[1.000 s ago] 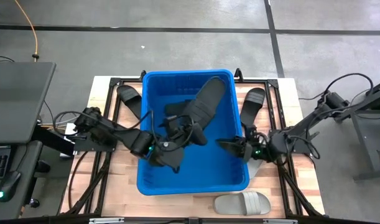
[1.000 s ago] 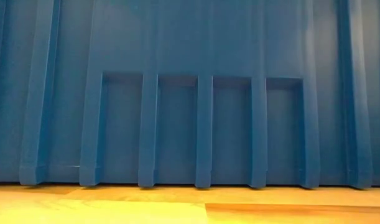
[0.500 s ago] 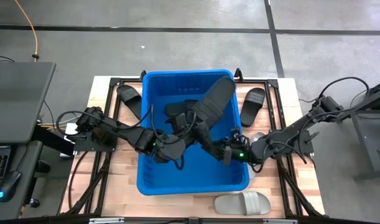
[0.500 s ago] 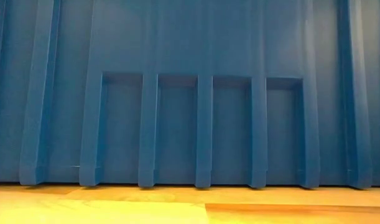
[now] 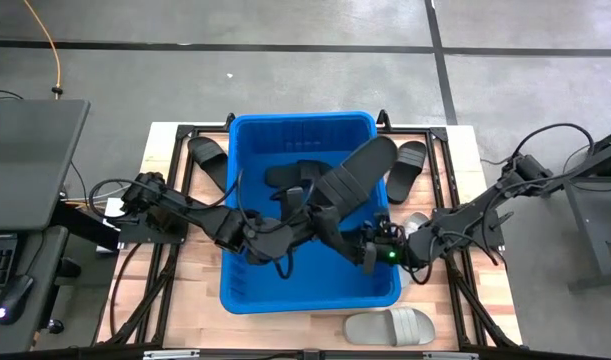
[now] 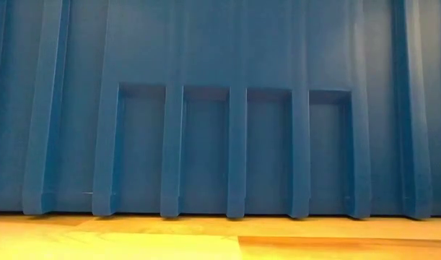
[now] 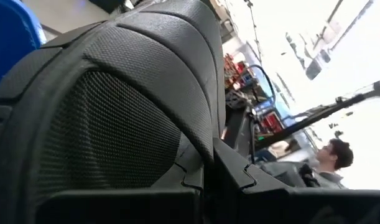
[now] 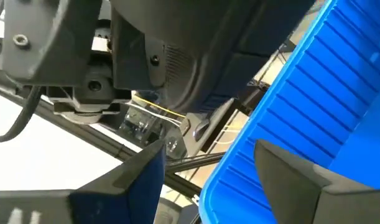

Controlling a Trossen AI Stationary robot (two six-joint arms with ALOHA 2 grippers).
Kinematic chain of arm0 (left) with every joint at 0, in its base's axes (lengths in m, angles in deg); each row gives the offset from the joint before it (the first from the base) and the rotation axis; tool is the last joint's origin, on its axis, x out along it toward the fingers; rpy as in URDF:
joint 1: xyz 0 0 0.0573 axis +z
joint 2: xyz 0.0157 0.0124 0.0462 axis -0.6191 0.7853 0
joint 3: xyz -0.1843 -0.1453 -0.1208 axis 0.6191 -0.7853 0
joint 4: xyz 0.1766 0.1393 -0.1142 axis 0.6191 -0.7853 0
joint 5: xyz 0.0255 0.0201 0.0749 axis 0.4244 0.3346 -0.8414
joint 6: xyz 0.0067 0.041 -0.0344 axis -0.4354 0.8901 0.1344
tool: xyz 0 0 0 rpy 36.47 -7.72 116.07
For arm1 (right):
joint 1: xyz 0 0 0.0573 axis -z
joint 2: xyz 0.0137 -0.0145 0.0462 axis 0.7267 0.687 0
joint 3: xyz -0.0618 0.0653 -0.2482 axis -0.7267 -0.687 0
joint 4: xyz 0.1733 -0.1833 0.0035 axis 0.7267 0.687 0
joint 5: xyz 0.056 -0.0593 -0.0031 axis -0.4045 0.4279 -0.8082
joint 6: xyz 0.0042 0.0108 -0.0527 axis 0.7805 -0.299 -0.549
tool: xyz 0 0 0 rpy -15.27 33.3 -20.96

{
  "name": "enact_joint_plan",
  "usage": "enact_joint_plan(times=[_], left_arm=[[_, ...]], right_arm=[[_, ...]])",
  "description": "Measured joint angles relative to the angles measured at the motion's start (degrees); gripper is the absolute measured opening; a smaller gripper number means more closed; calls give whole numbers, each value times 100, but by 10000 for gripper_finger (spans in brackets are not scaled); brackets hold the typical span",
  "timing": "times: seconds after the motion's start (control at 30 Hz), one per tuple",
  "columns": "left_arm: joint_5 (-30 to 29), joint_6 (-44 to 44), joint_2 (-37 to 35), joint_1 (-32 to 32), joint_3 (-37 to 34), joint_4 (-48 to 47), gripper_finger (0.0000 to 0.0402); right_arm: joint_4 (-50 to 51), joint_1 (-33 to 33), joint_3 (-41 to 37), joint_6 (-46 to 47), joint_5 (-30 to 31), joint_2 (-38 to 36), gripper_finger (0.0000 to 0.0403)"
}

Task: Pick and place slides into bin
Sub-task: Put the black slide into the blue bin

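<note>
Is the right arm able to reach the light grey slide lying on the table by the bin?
Probably yes. The light grey slide lies in the open beside the bin, nothing covering it. The right gripper is open over the bin, nearby.

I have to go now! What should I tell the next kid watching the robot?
Left gripper: shut on a black slide, held tilted over the bin.
Right gripper: open, over the bin near its right wall, holding nothing.
Done: at least one black slide lies in the bin.
Left: black slides on the table at and; a grey slide in front of the bin.
</note>
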Motion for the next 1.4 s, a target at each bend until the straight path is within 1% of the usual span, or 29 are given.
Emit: enact_joint_plan(times=[0.1,0.23,0.37,0.43,0.47,0.53,0.57,0.67,0.7,0.83,0.93,1.0,1.07,1.17,1.27,1.33,1.4], left_arm=[[84,-171,0,-52,0,-57,2],[426,-142,0,-103,0,-47,2],[452,-143,-2,-165,0,109,2],[473,-146,-2,-163,0,105,2],[473,-154,-2,-165,0,86,2],[475,-158,-2,-159,0,73,2],[492,-158,-2,-159,0,71,2],[562,-152,-2,-161,0,99,2],[565,-147,-4,-170,0,104,2],[710,-133,-16,-167,0,43,5],[974,150,-26,-157,8,-73,13],[1369,311,-67,-150,11,-206,23],[1696,273,-74,-143,11,-380,37],[1857,86,-113,-157,0,-873,69],[2016,-286,-150,-170,6,-1323,107],[2096,-486,-163,-167,3,-1662,134],[2176,-568,-177,-158,0,-1906,162]], right_arm=[[-14,7,-2,-115,68,-71,232],[7,7,-2,-258,140,-185,232],[0,9,-2,-268,121,-210,231],[1,22,-2,-189,83,-218,223],[11,24,-2,-174,76,-217,214],[0,31,-2,-170,-6,-219,180],[-16,35,-2,-141,-82,-219,154],[-27,93,-2,-101,-371,-224,48],[-35,98,-2,-151,-451,-224,29],[7,163,-4,-92,-716,-268,23],[250,104,-6,-172,-751,-401,19],[580,45,-9,-157,-752,-516,19],[1006,-34,-9,-96,-735,-656,18],[1732,-112,-9,169,-640,-876,16],[2457,-206,-9,427,-610,-1046,16],[2831,-242,-9,562,-822,-1151,16],[3122,-249,-9,680,-1195,-1245,16]])
